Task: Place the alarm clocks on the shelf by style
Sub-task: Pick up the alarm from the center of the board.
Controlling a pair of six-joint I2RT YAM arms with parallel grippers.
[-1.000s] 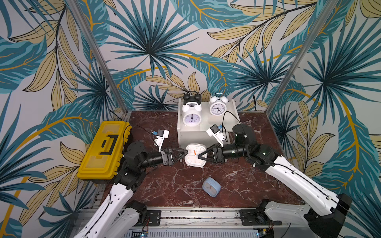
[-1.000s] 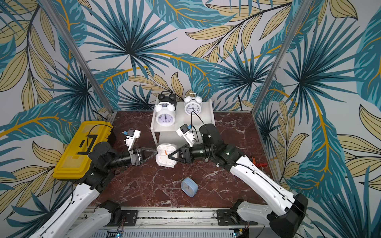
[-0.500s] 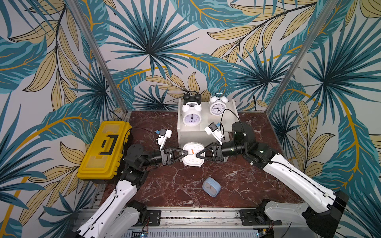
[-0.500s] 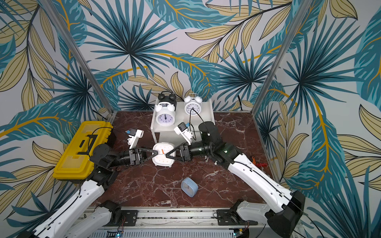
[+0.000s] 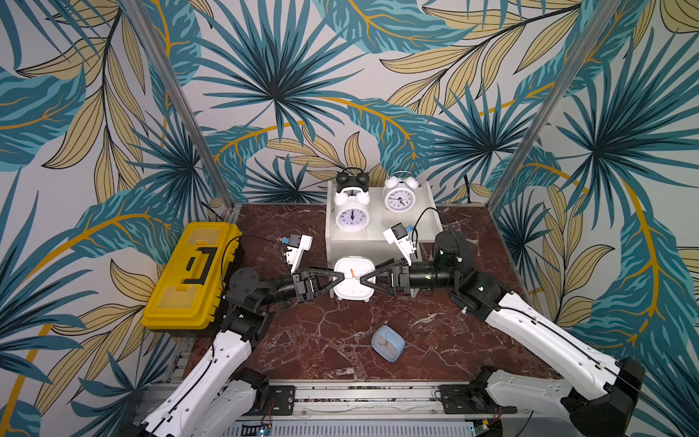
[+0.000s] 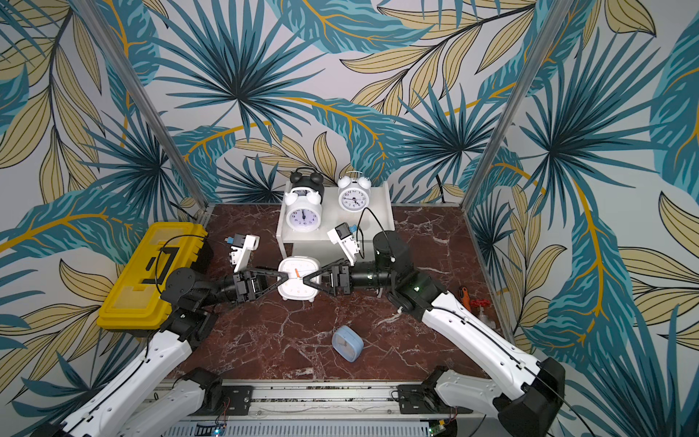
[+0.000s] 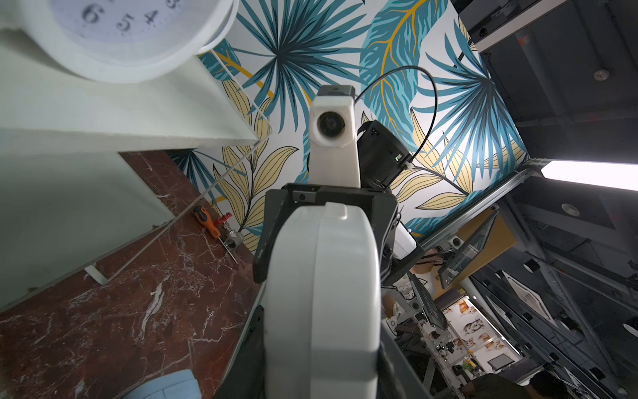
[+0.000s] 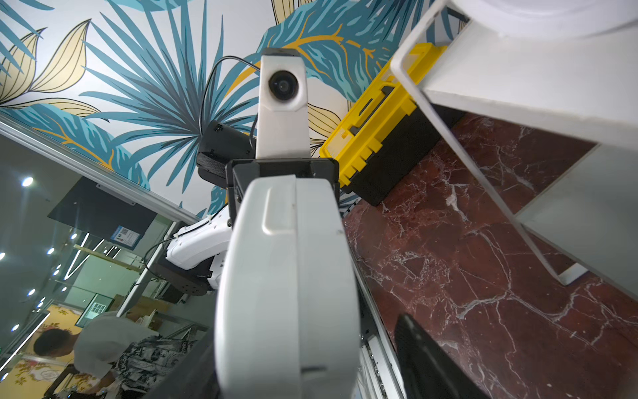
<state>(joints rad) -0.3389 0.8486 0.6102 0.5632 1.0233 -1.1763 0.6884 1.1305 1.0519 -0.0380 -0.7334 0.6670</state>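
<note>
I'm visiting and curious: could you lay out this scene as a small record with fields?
On shelf: black twin-bell clock, larger white twin-bell clock, smaller white twin-bell clock
Before shelf: white square clock
Left end effector: shut on white square clock
Right end effector: open, opposite side
On table: light blue square clock, standing upright
Off to left: yellow toolbox

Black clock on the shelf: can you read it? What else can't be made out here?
- Black clock: face almost all hidden behind the white bell clock, both top views.
- Blue clock: hands too small in top views; cut off by the edge in the left wrist view.
- Square white clock: wrist views show only its side.
</note>
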